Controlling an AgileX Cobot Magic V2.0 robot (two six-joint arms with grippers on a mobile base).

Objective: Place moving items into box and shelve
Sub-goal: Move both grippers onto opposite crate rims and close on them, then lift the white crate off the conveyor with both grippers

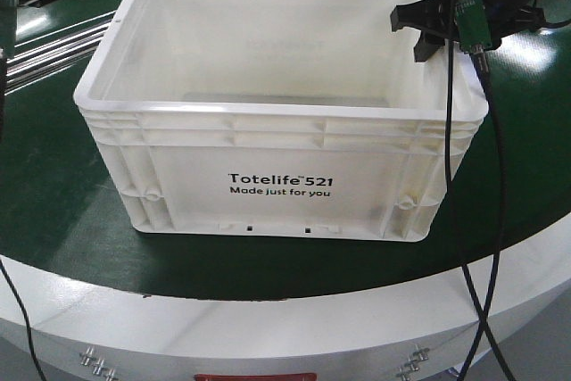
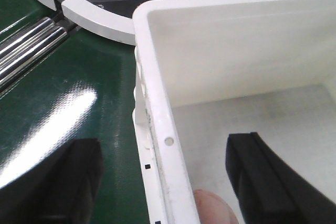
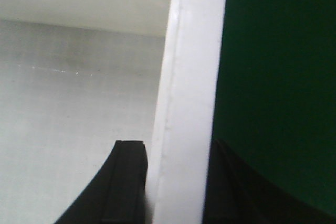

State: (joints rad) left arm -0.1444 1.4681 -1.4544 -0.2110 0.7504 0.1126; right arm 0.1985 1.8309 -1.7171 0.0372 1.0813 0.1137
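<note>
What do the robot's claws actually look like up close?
Both are black. The left claw has two thick, flat-faced fingers with squared edges. The right claw has angular black fingers, a small green circuit board on its body, and thin black cables trailing down from it.

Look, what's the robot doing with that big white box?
Both robot arms are at the white Totelife tote, which sits on the green table. The left gripper is open, still above the tote's left wall. The right gripper seems to pinch the right wall, one finger inside and one outside. It looks set to lift.
</note>
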